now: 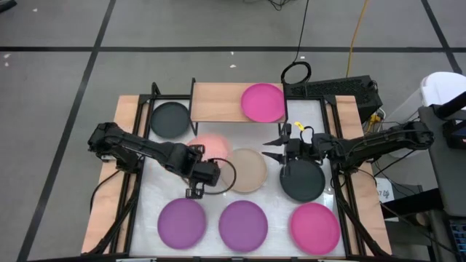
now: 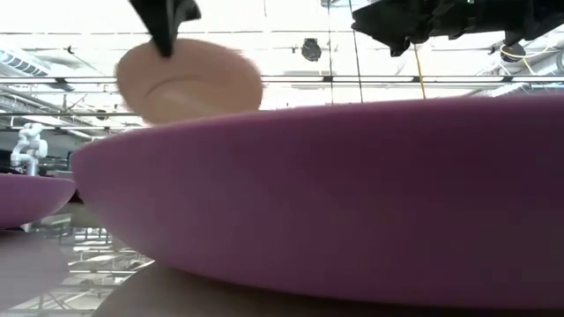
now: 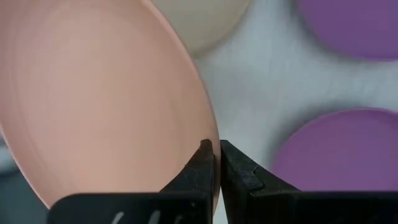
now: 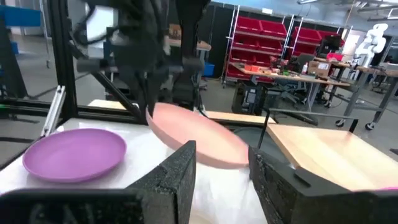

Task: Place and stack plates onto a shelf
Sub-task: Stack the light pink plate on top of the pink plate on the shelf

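Carrying the peach plate (image 3: 99,93) now: my left gripper (image 3: 214,163) pinches its rim, the plate hanging lifted beyond the jaws. Next I judge it must travel to the shelf (image 1: 218,102), where a magenta plate (image 1: 263,102) already sits. My right gripper (image 1: 275,147) waits with jaws spread, to the right of the carried plate; the beige plate (image 1: 248,170) lies between them.

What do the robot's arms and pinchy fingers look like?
Both arms are dark, nearly black, built from chunky jointed pieces with thin cables along them. The left gripper has two black wedge-shaped fingers that narrow to points. The right gripper has black, blocky fingers with a rough, grainy surface and a yellow bit behind them.
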Available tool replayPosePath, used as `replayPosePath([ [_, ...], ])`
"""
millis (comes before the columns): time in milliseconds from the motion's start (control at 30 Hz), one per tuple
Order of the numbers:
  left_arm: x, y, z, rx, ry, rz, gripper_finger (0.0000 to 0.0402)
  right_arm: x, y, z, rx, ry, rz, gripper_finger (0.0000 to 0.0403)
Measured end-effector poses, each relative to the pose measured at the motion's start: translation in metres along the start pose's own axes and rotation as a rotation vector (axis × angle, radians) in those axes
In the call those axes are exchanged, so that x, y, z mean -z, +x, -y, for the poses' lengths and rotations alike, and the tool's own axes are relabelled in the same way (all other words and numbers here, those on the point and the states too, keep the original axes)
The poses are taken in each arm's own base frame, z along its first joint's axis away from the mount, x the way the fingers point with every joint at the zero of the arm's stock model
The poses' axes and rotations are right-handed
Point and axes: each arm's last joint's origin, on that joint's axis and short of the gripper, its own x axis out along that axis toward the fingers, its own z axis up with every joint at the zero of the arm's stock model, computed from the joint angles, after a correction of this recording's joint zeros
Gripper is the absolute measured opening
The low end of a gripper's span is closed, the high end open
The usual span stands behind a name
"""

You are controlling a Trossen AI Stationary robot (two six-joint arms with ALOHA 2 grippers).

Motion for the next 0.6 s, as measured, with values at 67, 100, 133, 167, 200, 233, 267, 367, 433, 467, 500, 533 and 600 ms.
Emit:
replayPosePath([
  [67, -0.004, -0.014, 0.002, -0.060, 0.107, 0.065, 0.0010, -0.002, -0.002, 0.000, 0.000, 0.002, 0.013, 0.0128],
  [100, -0.006, -0.020, 0.002, -0.104, 0.158, 0.093, 0.0010, -0.004, -0.003, 0.000, -0.002, 0.003, 0.020, 0.0128],
  [133, -0.008, -0.025, 0.001, -0.155, 0.204, 0.116, 0.0010, -0.006, -0.004, 0.000, -0.006, 0.004, 0.029, 0.0128],
  [167, -0.010, -0.029, -0.001, -0.207, 0.250, 0.136, 0.0010, -0.008, -0.006, -0.001, -0.011, 0.006, 0.040, 0.0128],
  [200, -0.012, -0.032, -0.004, -0.263, 0.292, 0.150, 0.0010, -0.010, -0.008, -0.002, -0.019, 0.008, 0.052, 0.0128],
  [233, -0.015, -0.035, -0.009, -0.315, 0.327, 0.162, 0.0010, -0.013, -0.010, -0.004, -0.027, 0.010, 0.066, 0.0128],
  [267, -0.018, -0.036, -0.013, -0.359, 0.359, 0.173, 0.0010, -0.015, -0.013, -0.005, -0.035, 0.011, 0.081, 0.0128],
  [367, -0.029, -0.036, -0.034, -0.422, 0.425, 0.202, 0.0010, -0.025, -0.022, -0.008, -0.058, 0.002, 0.135, 0.0128],
  [433, -0.036, -0.035, -0.053, -0.436, 0.467, 0.213, 0.0010, -0.030, -0.028, -0.010, -0.073, -0.009, 0.166, 0.0128],
  [467, -0.039, -0.034, -0.064, -0.436, 0.495, 0.221, 0.0010, -0.032, -0.030, -0.011, -0.078, -0.016, 0.176, 0.0128],
  [500, -0.043, -0.033, -0.075, -0.433, 0.529, 0.231, 0.0010, -0.034, -0.032, -0.011, -0.084, -0.020, 0.186, 0.0128],
  [533, -0.046, -0.032, -0.087, -0.427, 0.563, 0.248, 0.0010, -0.035, -0.034, -0.012, -0.088, -0.025, 0.191, 0.0128],
  [600, -0.054, -0.029, -0.108, -0.424, 0.631, 0.297, 0.0010, -0.035, -0.036, -0.013, -0.095, -0.039, 0.187, 0.0128],
])
